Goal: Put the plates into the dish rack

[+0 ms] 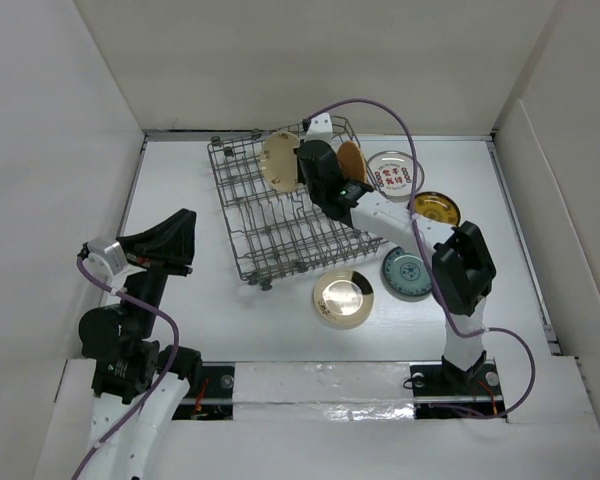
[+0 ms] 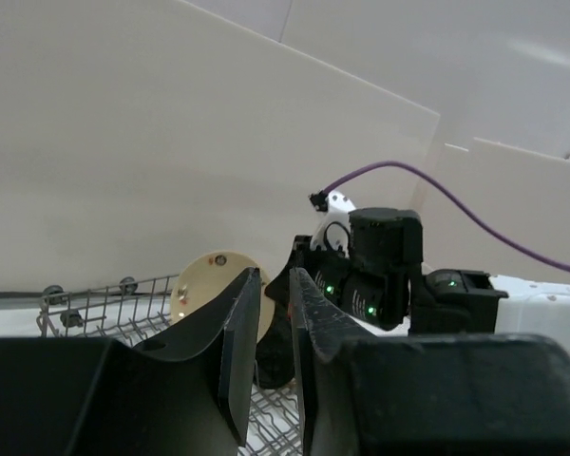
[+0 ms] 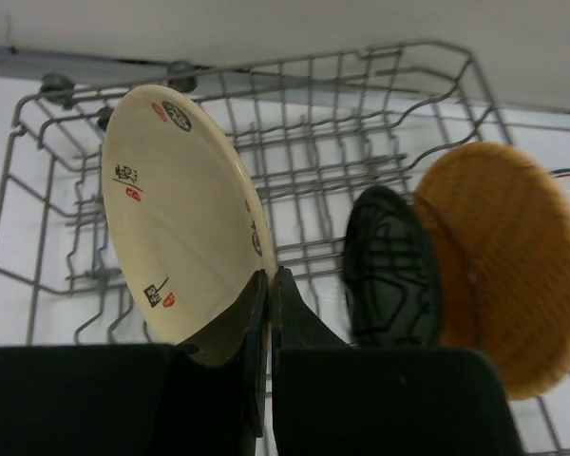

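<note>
Plates: you have three on edge in the dish rack [image 1: 270, 215] and four flat on the table [image 1: 180, 190] to its right.
Left gripper [image 2: 275, 275]: well left of the rack, fingers a narrow slit apart with nothing between them. It is the farther arm, so leave it out.
Cream plate [image 3: 180, 218]: stands at the rack's far end, leaning left. It rises up and to the left from your fingers, edge toward them.
Right gripper [image 3: 269, 285]: pressed together on the cream plate's lower rim.
Black plate [image 3: 391, 266]: upright just right of your fingers, touching or overlapping the orange-brown plate [image 3: 508, 256] beyond it.
Loose plates: red-marked white plate [image 1: 394, 172], yellow plate [image 1: 435, 208], teal plate [image 1: 408, 272] and a pale plate [image 1: 342, 298] all lie nearer your right arm.
Next move: probably the release. Check first that the rim sits between tines; I cannot tell that from here.
</note>
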Controlling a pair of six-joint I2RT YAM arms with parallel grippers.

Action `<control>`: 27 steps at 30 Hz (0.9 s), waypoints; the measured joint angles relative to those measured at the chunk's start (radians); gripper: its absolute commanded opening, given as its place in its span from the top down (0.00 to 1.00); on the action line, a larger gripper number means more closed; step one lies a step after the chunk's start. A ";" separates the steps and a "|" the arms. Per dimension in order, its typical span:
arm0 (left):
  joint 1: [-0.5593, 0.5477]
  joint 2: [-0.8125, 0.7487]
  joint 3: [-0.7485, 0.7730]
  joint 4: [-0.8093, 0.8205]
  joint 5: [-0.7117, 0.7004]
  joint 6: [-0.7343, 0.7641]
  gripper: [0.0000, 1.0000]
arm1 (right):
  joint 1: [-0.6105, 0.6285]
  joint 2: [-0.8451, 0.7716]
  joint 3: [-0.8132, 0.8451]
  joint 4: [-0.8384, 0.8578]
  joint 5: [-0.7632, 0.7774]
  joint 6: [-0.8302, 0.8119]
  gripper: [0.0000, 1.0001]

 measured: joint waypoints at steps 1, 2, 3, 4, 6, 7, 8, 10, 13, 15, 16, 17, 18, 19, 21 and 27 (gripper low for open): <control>0.001 0.000 -0.003 0.000 0.002 -0.001 0.83 | 0.000 -0.011 0.000 -0.003 0.041 -0.018 1.00; 0.004 0.000 -0.005 -0.002 0.003 -0.002 0.83 | 0.000 -0.016 0.000 -0.008 0.075 -0.029 1.00; 0.004 0.002 -0.006 -0.003 0.005 -0.002 0.83 | -0.001 -0.022 0.001 -0.017 0.109 -0.042 1.00; 0.004 0.002 -0.007 -0.004 0.007 -0.002 0.83 | -0.002 -0.023 0.001 -0.026 0.142 -0.056 1.00; 0.004 0.002 -0.011 -0.004 0.014 -0.004 0.83 | -0.003 -0.023 0.002 -0.050 0.203 -0.080 1.00; 0.004 0.002 -0.012 -0.005 0.015 -0.005 0.83 | -0.003 -0.023 0.002 -0.067 0.229 -0.093 1.00; 0.004 0.002 -0.014 -0.004 0.016 -0.005 0.83 | -0.003 -0.023 0.002 -0.080 0.252 -0.102 1.00; 0.004 0.003 -0.015 -0.006 0.016 -0.005 0.82 | -0.007 -0.021 0.002 -0.095 0.288 -0.119 1.00; 0.004 0.007 -0.016 -0.006 0.023 -0.005 0.82 | -0.010 -0.006 0.016 -0.109 0.344 -0.137 1.00; 0.004 0.007 -0.019 -0.006 0.025 -0.005 0.82 | -0.011 0.008 0.022 -0.117 0.371 -0.145 1.00; 0.004 0.008 -0.019 -0.007 0.024 -0.005 0.82 | -0.014 0.016 0.026 -0.124 0.378 -0.148 1.00; 0.004 0.010 -0.019 -0.008 0.024 -0.005 0.82 | -0.014 0.024 0.030 -0.130 0.385 -0.154 1.00; 0.004 0.012 -0.019 -0.008 0.025 -0.005 0.81 | -0.014 0.034 0.035 -0.132 0.392 -0.159 1.00; 0.004 0.013 -0.019 -0.008 0.027 -0.005 0.81 | -0.015 0.042 0.040 -0.134 0.399 -0.165 1.00; 0.004 0.014 -0.020 -0.008 0.032 -0.005 0.81 | -0.015 0.055 0.042 -0.135 0.407 -0.173 1.00; 0.004 0.023 -0.020 -0.010 0.035 -0.005 0.81 | -0.013 0.083 0.043 -0.153 0.436 -0.185 1.00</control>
